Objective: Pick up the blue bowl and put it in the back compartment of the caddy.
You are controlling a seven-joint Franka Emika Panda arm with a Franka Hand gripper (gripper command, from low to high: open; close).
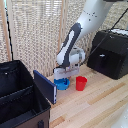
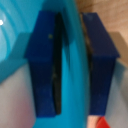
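The blue bowl (image 1: 63, 84) rests on the wooden table beside the dark blue, book-like object standing by the caddy. My gripper (image 1: 62, 77) comes down onto it from above. In the wrist view the bowl's rim (image 2: 74, 30) runs between the two dark blue fingers (image 2: 42, 65), which close in on it from either side; the gripper (image 2: 74, 65) is not yet shut on the rim. The black caddy (image 1: 22, 117) fills the exterior view's lower left. Its back compartment (image 1: 11, 79) lies beyond the divider, black-lined, with nothing showing inside.
A red cup (image 1: 81, 83) stands just to the exterior view's right of the bowl, and a sliver of it shows in the wrist view (image 2: 102, 122). A black box-shaped appliance (image 1: 111, 52) sits at the far right. Slatted blinds form the backdrop.
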